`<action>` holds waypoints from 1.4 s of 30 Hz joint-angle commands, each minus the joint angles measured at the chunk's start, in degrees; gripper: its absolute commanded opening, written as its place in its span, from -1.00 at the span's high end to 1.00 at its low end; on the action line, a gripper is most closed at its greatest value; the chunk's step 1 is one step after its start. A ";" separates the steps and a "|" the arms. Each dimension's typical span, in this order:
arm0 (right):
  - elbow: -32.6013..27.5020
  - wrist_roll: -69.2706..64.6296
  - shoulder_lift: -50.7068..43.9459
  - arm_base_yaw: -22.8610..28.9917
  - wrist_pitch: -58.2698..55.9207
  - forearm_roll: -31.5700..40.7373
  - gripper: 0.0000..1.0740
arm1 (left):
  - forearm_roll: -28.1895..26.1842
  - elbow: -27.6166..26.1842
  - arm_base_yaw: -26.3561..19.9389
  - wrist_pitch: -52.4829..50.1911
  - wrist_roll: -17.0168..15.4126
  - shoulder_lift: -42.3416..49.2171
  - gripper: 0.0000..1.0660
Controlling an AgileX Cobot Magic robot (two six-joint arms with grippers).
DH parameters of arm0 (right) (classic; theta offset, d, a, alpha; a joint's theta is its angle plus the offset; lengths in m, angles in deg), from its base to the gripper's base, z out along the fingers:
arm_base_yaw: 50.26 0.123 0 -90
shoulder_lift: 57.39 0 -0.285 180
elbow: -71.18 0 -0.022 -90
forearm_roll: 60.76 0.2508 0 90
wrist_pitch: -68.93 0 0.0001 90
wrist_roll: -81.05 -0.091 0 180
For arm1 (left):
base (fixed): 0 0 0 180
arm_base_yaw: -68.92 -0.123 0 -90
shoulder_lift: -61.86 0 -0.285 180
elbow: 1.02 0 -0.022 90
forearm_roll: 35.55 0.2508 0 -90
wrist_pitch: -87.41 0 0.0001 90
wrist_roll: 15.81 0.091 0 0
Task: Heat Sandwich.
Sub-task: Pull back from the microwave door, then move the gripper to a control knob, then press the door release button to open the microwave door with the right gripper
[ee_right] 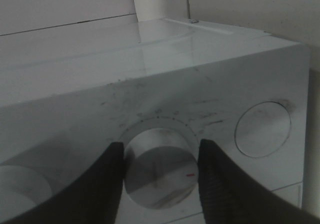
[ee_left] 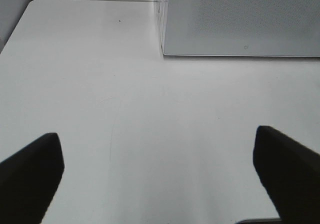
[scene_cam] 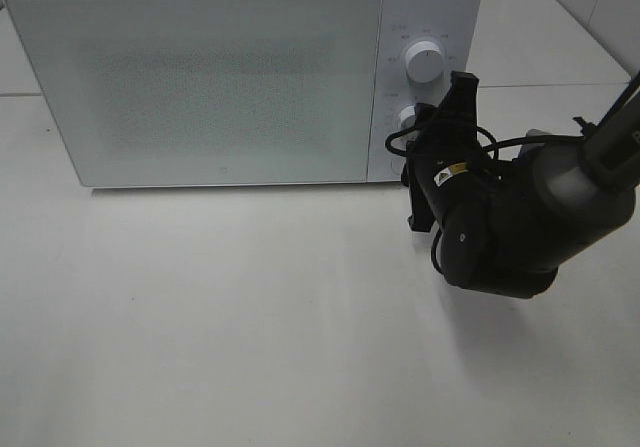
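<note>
**A:** Start with the high view. Where is the sandwich relative to the grippers?

**B:** I cannot tell. The microwave (scene_cam: 200, 77) stands along the far edge of the counter (scene_cam: 250, 317), and its door (scene_cam: 200, 87) is shut. The frosted panel hides whatever is inside, so I cannot say what it contains. The right gripper (scene_cam: 425, 137) is at the control strip on the microwave's right end, at the middle dial (scene_cam: 406, 117) just below the upper dial (scene_cam: 425, 64). Its arm comes in from the counter's right edge.

**A:** And the left wrist view?

**B:** The left gripper (ee_left: 160, 184) hangs above bare counter (ee_left: 150, 108) with its fingers (ee_left: 30, 179) spread wide and nothing between them (released, plainly). The microwave's (ee_left: 240, 18) front left corner lies ahead of it, well apart from the fingertips. The sandwich does not show here either.

**A:** Right wrist?

**B:** This one is close up. The right gripper (ee_right: 161, 151) has one dark ribbed finger (ee_right: 107, 174) on each side of the middle dial (ee_right: 160, 174), and both press against its rim. So it is clenched on that dial, which carries a small red mark on its face. Another round control (ee_right: 262, 129) sits beside it on the same white panel.

**A:** So where does that leave the sandwich?

**B:** It is not visible in any of the three views, so I cannot tell how it lies relative to either gripper.
</note>
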 commanded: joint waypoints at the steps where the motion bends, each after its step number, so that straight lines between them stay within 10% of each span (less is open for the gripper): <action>1: 0.23 0.52 -0.34 -0.11 5.50 -0.23 0.78 | -0.52 0.23 -0.06 -0.46 -0.29 1.55 -0.83; 10: 0.23 0.74 -0.34 -0.11 5.44 -0.23 0.41 | -0.52 0.23 -0.06 -0.46 -0.29 1.55 -0.83; 19: 0.23 4.58 -0.34 -0.11 5.10 0.80 -0.37 | -0.52 0.23 -0.06 -0.46 -0.29 1.55 -0.83; 42: -7.33 5.79 -3.38 -0.11 2.46 -6.07 -0.42 | -0.52 0.23 -0.06 -0.46 -0.29 1.55 -0.83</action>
